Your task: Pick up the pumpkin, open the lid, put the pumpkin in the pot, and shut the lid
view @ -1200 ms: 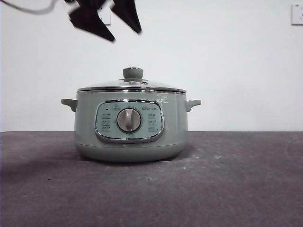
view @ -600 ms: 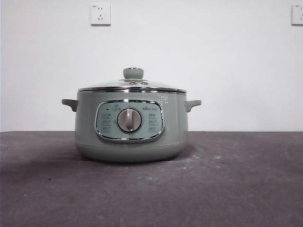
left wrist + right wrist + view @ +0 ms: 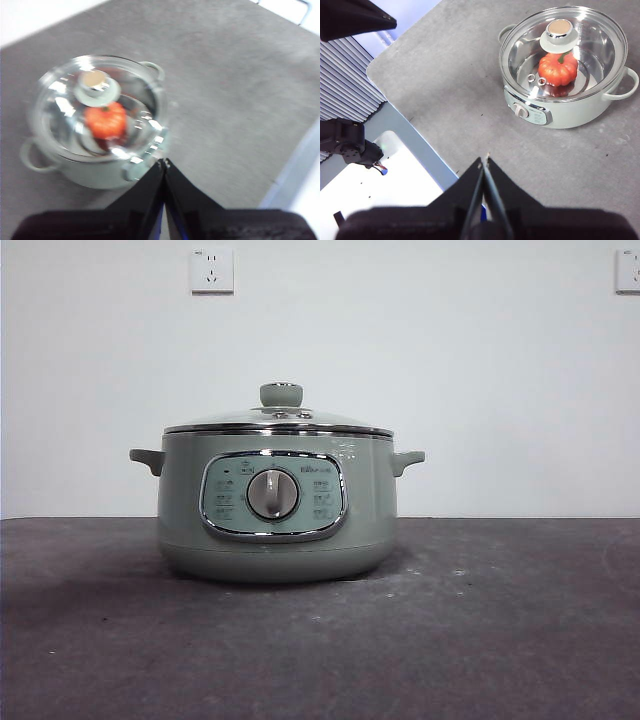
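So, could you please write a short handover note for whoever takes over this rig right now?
Left gripper: shut, empty, raised clear of the pot.
Right gripper: shut, empty, off to one side over the table.
Pumpkin: inside the pot, visible through the glass.
Lid: seated on the pot's rim.
Done: pumpkin in, lid closed.
Left: nothing that shows; the job looks complete.

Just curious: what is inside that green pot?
An orange pumpkin lies inside the pot, seen through the closed glass lid. The pot floor beneath it is hidden.
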`<action>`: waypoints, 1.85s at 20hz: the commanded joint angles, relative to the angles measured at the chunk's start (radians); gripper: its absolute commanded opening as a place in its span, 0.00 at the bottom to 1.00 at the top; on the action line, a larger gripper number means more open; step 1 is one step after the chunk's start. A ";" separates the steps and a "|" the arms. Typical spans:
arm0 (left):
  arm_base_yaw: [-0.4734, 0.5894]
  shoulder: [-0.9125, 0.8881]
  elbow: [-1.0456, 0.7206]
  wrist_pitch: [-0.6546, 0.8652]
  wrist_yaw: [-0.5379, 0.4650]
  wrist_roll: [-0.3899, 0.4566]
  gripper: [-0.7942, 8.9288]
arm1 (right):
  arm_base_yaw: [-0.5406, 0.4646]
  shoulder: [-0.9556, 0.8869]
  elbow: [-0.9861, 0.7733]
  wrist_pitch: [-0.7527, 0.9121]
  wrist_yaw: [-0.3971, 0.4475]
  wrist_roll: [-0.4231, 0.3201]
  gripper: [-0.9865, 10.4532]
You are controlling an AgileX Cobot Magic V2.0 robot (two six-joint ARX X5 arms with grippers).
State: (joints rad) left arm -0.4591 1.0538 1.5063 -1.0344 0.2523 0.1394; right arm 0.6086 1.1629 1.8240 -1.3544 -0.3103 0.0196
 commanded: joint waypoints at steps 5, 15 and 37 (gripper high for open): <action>0.019 -0.006 0.003 -0.019 -0.106 0.015 0.08 | 0.000 -0.008 0.000 -0.016 0.002 0.008 0.09; 0.425 -0.488 -0.577 0.613 -0.097 0.045 0.08 | 0.000 -0.010 0.000 -0.016 0.002 0.008 0.09; 0.493 -1.052 -1.499 0.848 -0.120 -0.059 0.08 | 0.000 -0.020 0.000 -0.016 0.002 0.008 0.09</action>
State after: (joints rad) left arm 0.0319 0.0044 0.0242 -0.1913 0.1299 0.0925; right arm 0.6086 1.1450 1.8240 -1.3544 -0.3103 0.0196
